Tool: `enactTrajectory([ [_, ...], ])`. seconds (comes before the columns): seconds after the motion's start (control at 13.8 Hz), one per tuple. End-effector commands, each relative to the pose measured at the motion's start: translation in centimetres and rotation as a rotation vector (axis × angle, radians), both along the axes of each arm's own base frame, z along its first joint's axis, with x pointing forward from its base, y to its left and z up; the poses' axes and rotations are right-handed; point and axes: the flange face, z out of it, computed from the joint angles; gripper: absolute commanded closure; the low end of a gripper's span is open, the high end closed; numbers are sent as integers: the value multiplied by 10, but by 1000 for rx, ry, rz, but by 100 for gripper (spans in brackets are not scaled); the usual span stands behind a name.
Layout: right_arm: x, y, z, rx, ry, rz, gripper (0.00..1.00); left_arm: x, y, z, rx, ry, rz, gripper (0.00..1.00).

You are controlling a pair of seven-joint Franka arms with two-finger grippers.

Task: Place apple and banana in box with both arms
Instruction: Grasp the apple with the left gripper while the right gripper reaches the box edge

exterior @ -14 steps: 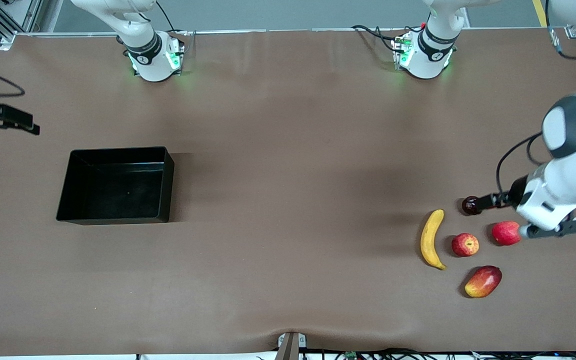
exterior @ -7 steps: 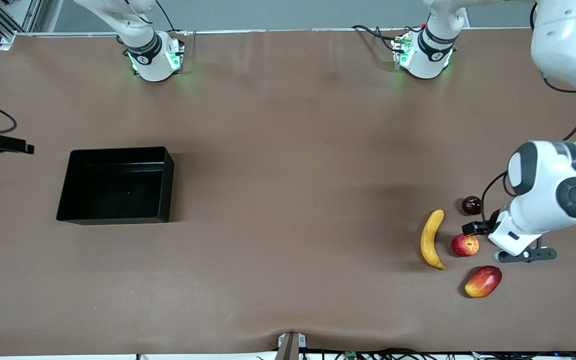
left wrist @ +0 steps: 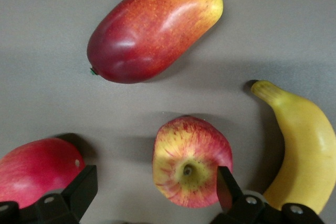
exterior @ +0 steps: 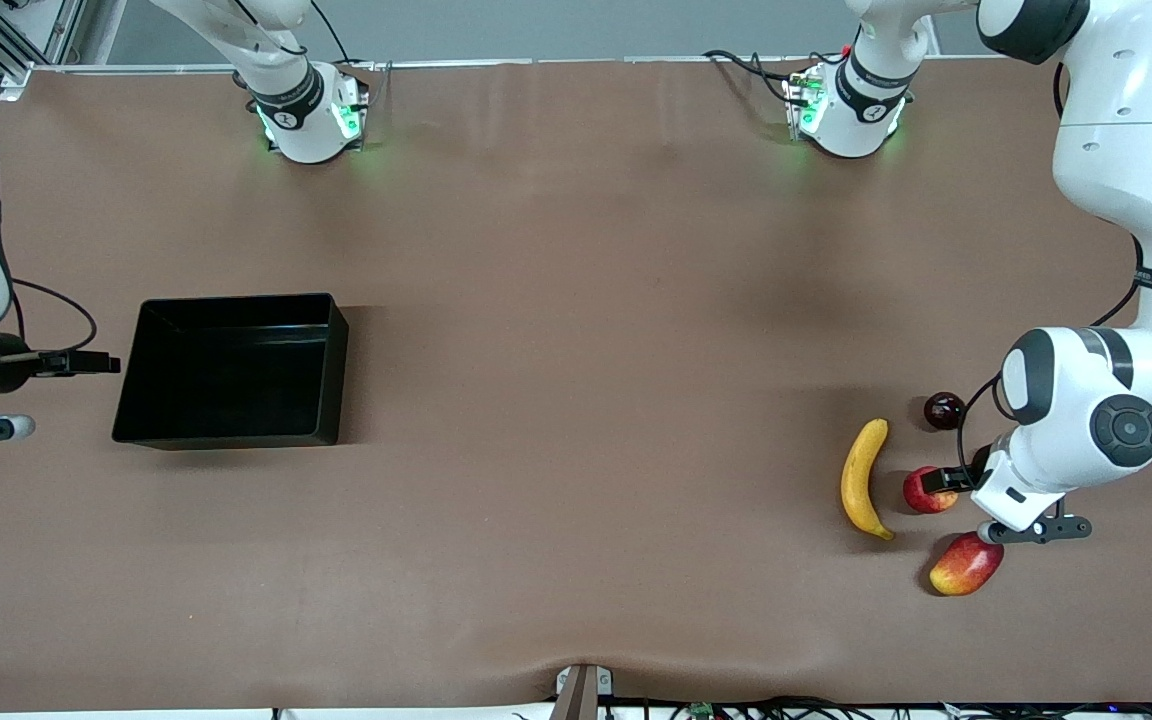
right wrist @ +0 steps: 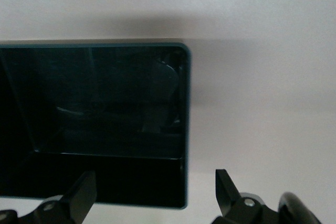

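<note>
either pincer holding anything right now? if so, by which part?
Nothing held. Left pincer is open over the apple, not closed on it. Right pincer is open at the box.

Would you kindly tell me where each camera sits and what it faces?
Front view: high across the table, facing both arms' bases; box, fruit.
Left wrist view: on the left arm, looking down past open left gripper at apple, banana.
Right wrist view: on the right arm, open right gripper over the box.
Shared: apple, banana, box.
</note>
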Motion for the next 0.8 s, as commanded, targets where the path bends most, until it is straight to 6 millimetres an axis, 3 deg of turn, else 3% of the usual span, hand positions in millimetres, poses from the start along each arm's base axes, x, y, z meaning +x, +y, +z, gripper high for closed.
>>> enactTrajectory([
  [0.0, -7, -6, -35, 36, 0, 26, 0, 5, -5, 9, -46, -17, 26, 0],
  [0.15, -19, -7, -68, 27, -36, 42, 0, 6, -8, 7, -52, -17, 22, 0],
  [0.29, -35, -26, -89, 40, -55, 62, 0, 6, -18, -4, -54, -20, 11, 0],
  [0.51, -54, -20, -117, 79, -47, 21, 85, 8, -17, -20, -56, -32, -5, 0],
  [0.58, -57, -23, -121, 73, -60, 17, 100, 7, -18, -26, -55, -26, -10, 0],
  [0.65, -60, -28, -123, 74, -59, 7, 100, 6, -17, -31, -53, -23, -11, 1],
  [0.73, -61, -25, -123, 79, -50, 9, 100, 6, -17, -34, -54, -20, -13, 32],
])
